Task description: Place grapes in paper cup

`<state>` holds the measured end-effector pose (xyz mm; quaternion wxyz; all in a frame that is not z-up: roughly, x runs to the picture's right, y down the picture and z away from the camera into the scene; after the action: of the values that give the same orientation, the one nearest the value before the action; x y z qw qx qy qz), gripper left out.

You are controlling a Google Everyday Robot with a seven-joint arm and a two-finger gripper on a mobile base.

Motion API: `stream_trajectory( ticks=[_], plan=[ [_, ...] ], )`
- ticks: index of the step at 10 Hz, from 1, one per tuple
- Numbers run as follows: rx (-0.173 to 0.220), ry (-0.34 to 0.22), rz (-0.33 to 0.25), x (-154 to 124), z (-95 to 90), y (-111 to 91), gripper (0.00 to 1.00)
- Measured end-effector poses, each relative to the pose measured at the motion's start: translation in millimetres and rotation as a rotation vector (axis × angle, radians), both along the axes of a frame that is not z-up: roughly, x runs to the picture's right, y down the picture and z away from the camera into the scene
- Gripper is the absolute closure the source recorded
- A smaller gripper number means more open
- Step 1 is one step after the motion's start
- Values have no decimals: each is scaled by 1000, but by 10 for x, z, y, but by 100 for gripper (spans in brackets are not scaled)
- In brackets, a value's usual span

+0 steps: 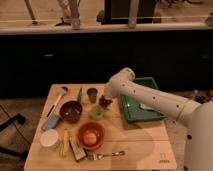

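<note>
The grapes (105, 102) are a small dark reddish-purple bunch at the middle of the wooden table (145, 145), just right of the small dark tapered cup (92, 94) and above the small green cup (96, 112). My gripper (105, 98) hangs from the white arm (150, 100) directly over the grapes and seems to touch them. The paper cup (50, 139) is short, wide and white, and stands near the table's front left corner, well away from the gripper.
An orange bowl (90, 135) holding an orange fruit stands at front centre, with a fork (106, 155) in front of it. A dark maroon bowl (71, 111) is at the left. A green tray (141, 102) lies at the right. Utensils lie along the left side.
</note>
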<state>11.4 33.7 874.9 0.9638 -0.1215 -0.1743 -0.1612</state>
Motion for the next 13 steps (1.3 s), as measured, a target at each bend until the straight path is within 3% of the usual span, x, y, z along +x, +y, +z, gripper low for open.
stream_trajectory(
  ticks=[8, 13],
  plan=[
    [129, -23, -25, -68, -441, -439, 100],
    [202, -63, 4, -44, -728, -689, 100]
  ],
)
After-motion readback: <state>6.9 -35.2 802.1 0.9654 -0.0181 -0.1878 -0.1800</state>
